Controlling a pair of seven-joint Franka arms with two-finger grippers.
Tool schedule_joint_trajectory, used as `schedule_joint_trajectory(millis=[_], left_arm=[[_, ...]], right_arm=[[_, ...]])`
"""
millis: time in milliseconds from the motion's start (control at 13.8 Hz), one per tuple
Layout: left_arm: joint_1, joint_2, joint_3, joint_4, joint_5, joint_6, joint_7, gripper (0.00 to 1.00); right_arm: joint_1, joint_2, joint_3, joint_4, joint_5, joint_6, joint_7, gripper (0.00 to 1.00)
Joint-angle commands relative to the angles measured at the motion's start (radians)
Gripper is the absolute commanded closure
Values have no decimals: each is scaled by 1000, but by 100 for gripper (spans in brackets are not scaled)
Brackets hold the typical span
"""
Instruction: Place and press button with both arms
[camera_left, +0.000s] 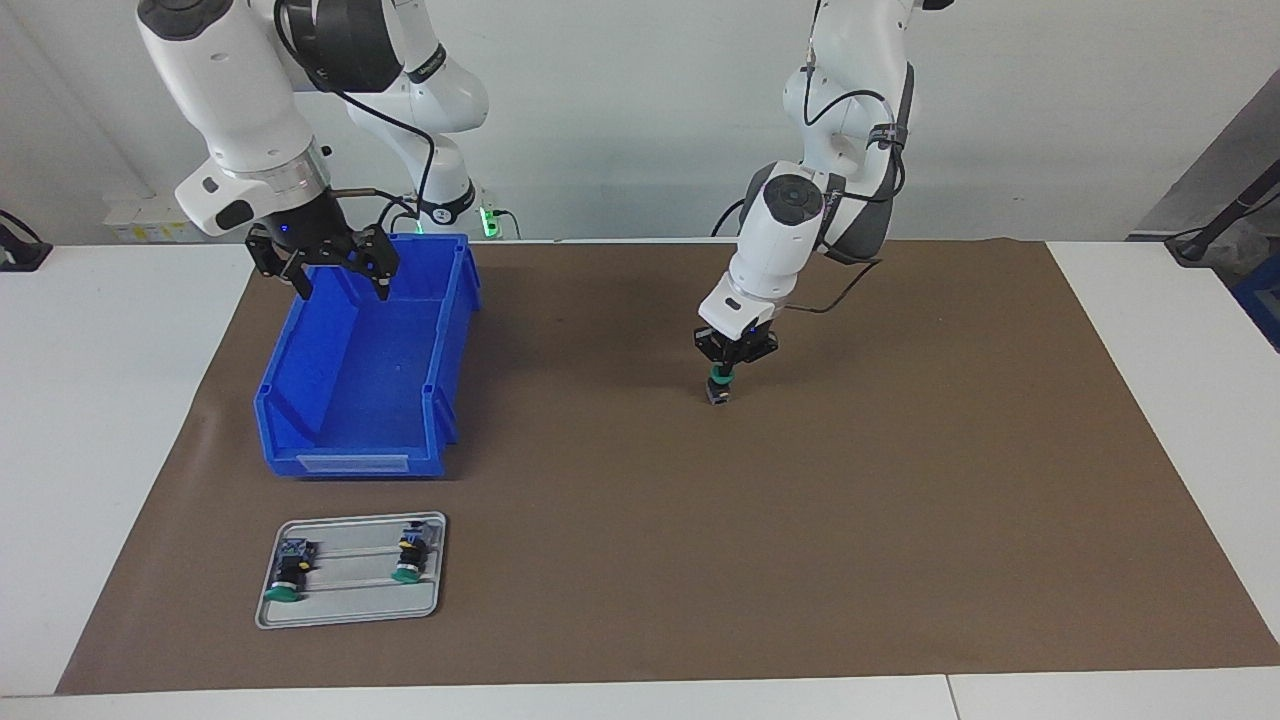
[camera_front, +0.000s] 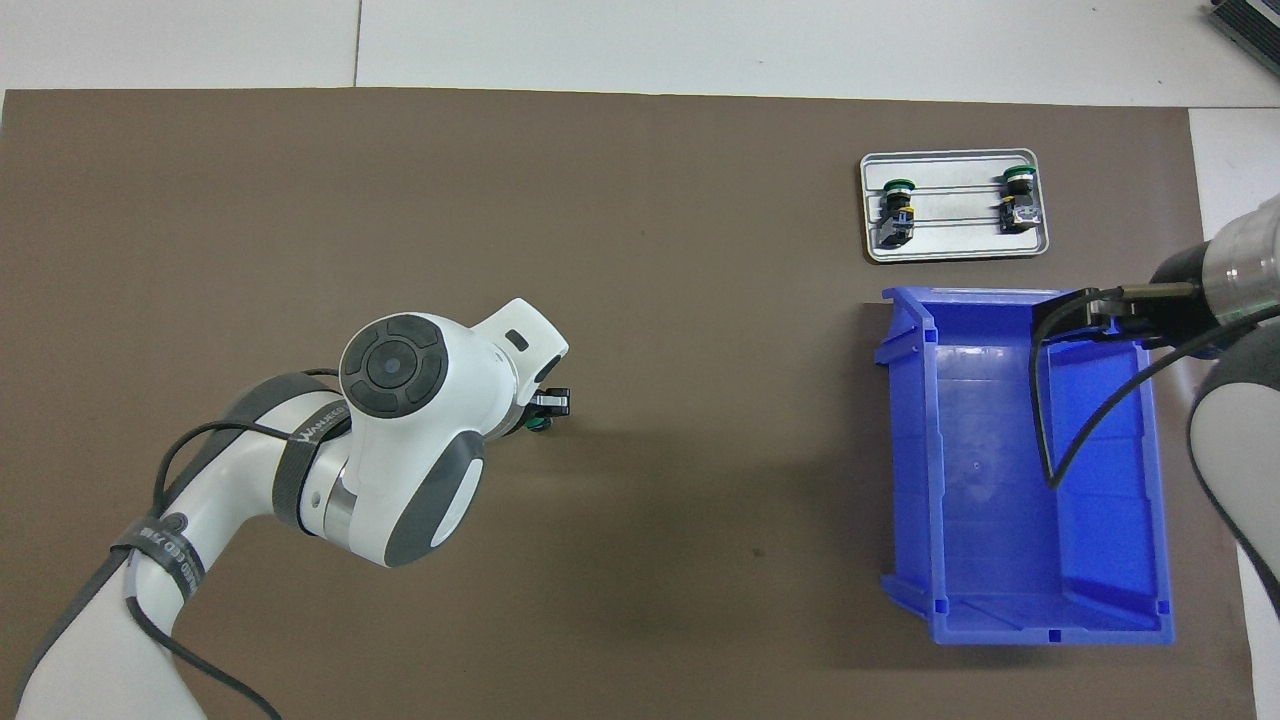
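The button (camera_left: 718, 390) stands upright on the brown mat (camera_left: 900, 480) near the table's middle, green cap up. My left gripper (camera_left: 727, 368) is shut and points straight down, its joined fingertips meeting the green cap from above. In the overhead view the left arm covers most of the button (camera_front: 538, 425); only a green sliver shows under the left gripper (camera_front: 548, 404). My right gripper (camera_left: 340, 286) hangs open and holding nothing over the blue bin (camera_left: 350, 462), above the bin's end farther from the robots, and waits there. The right gripper (camera_front: 1095, 312) also shows at the edge of the overhead view.
The open blue bin (camera_front: 1050, 625) sits toward the right arm's end of the table. A small metal tray (camera_left: 350, 612) lies farther from the robots than the bin and holds two more buttons (camera_left: 288, 577) (camera_left: 408, 557), lying on their sides.
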Motion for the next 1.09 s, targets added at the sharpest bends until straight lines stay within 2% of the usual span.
schedule_joint_trajectory(millis=[0,145,362,652,869,1014], left_arm=[[-23,10,13,-75,23,102,-25,100],[-24,19,15,-75,23,107,-23,100],[-18,19,16,-23,25,49,-20,100],[14,8,26,171,25,-216,-12,100],[106,3,26,312,27,-384,40,100],[181,0,26,360,27,-458,125,100]], right_arm=[[-12,-23,3,-25,20,6,3,0],[-10,-25,3,-23,20,-3,-1,0],[-4,-22,3,-14,20,-16,2,0],[1,-19,8,-5,20,-16,13,3],[20,-17,9,-5,20,-11,17,3],[50,-19,9,-11,20,-5,31,3]])
